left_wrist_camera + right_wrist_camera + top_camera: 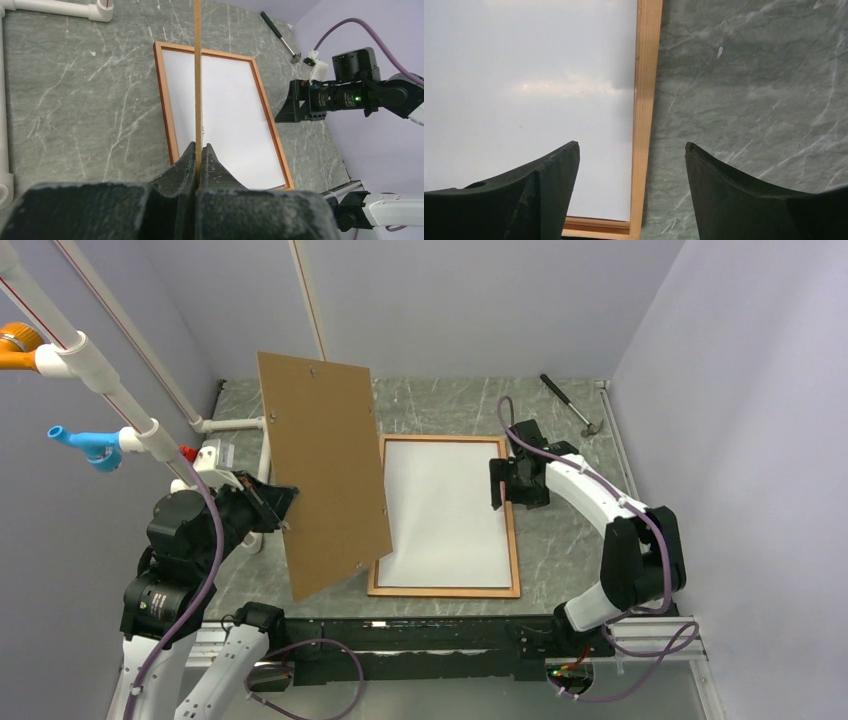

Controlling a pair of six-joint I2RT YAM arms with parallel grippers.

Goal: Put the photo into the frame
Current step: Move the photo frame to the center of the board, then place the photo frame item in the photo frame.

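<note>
The reddish-brown frame (445, 591) lies flat on the marble table. The photo (445, 510) rests inside it, plain white back up. My right gripper (500, 483) hovers open above the frame's right rail (646, 100), holding nothing; one finger (549, 180) is over the photo (524, 75), the other over bare table. My left gripper (283, 512) is shut on the edge of a brown fibreboard backing panel (325, 470), held upright and tilted over the frame's left side. In the left wrist view the panel (198, 75) shows edge-on above the frame (165, 100) and photo (230, 110).
A small hammer (570, 402) lies at the back right of the table. White PVC pipes (235, 425) run along the left side, with orange and blue fittings higher up. Grey walls close in the table on three sides.
</note>
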